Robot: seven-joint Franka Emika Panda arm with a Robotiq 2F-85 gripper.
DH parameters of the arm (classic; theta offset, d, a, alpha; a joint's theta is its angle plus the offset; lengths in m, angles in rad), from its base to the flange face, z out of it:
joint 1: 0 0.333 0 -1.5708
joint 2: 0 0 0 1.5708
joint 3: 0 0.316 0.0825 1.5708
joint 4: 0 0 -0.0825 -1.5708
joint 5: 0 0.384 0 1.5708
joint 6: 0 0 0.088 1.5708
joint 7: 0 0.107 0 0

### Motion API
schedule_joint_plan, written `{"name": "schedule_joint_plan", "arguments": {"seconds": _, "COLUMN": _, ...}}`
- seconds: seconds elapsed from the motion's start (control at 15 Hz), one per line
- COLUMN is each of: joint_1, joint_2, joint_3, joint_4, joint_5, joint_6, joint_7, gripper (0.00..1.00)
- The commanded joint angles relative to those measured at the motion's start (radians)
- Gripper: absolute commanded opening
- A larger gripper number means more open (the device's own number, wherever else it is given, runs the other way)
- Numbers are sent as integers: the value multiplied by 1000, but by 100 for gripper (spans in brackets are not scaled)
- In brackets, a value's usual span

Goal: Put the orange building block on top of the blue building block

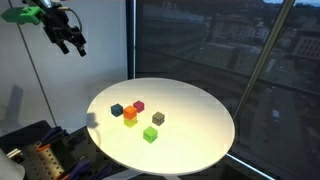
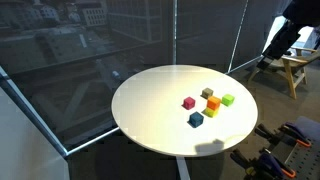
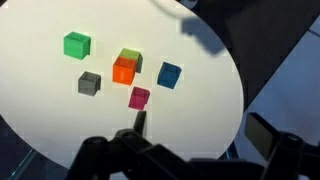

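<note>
Setting: a round white desk (image 1: 200,108) stands before tall dark window panes (image 1: 220,40).
Cubes on the desk: 6 small cubes of equal size sit in a loose cluster near the middle.
Orange building block: an orange-red cube (image 3: 124,71) rests on a yellow cube at the heart of the cluster, with nothing on top of it.
Blue building block: a dark navy cube (image 3: 170,74) sits near the orange one, apart from it, with a bare strip of desk between them. Its top face is uncovered.
Closest neighbour: the yellow cube (image 3: 130,55) sits directly under the orange block and appears to touch it.
Other neighbours: a magenta cube (image 3: 139,97) lies near the orange block. A grey cube (image 3: 90,83) lies to the other side from the blue one. A green cube (image 3: 77,44) sits farthest out.
Open room: a wide band of bare white surface rings the cluster on every side. No cube is close to the rim.
Tool: the tool (image 1: 72,42) hangs high in the air, well apart from the desk and off to one side of it. Its 2 fingers are spread and hold nothing.
Beyond the desk: a wooden armchair (image 2: 295,68) stands on the floor in an exterior view.
</note>
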Motion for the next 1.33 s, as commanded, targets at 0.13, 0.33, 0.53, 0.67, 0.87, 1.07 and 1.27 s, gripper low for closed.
{"name": "schedule_joint_plan", "arguments": {"seconds": 0.13, "joint_1": 3, "joint_2": 14, "joint_3": -3, "joint_4": -10, "joint_5": -3, "joint_6": -4, "joint_7": 3, "gripper": 100}}
{"name": "schedule_joint_plan", "arguments": {"seconds": 0.33, "joint_1": 3, "joint_2": 16, "joint_3": -3, "joint_4": -10, "joint_5": -3, "joint_6": -4, "joint_7": 3, "gripper": 100}}
{"name": "schedule_joint_plan", "arguments": {"seconds": 0.53, "joint_1": 3, "joint_2": 16, "joint_3": -3, "joint_4": -10, "joint_5": -3, "joint_6": -4, "joint_7": 3, "gripper": 100}}
{"name": "schedule_joint_plan", "arguments": {"seconds": 0.67, "joint_1": 3, "joint_2": 16, "joint_3": -3, "joint_4": -10, "joint_5": -3, "joint_6": -4, "joint_7": 3, "gripper": 100}}
{"name": "schedule_joint_plan", "arguments": {"seconds": 0.87, "joint_1": 3, "joint_2": 19, "joint_3": -3, "joint_4": -6, "joint_5": -3, "joint_6": -6, "joint_7": 3, "gripper": 100}}
{"name": "schedule_joint_plan", "arguments": {"seconds": 1.07, "joint_1": 3, "joint_2": 39, "joint_3": -5, "joint_4": 23, "joint_5": 0, "joint_6": -26, "joint_7": 3, "gripper": 100}}
{"name": "schedule_joint_plan", "arguments": {"seconds": 1.27, "joint_1": 3, "joint_2": 69, "joint_3": -10, "joint_4": 59, "joint_5": 5, "joint_6": -53, "joint_7": 1, "gripper": 100}}
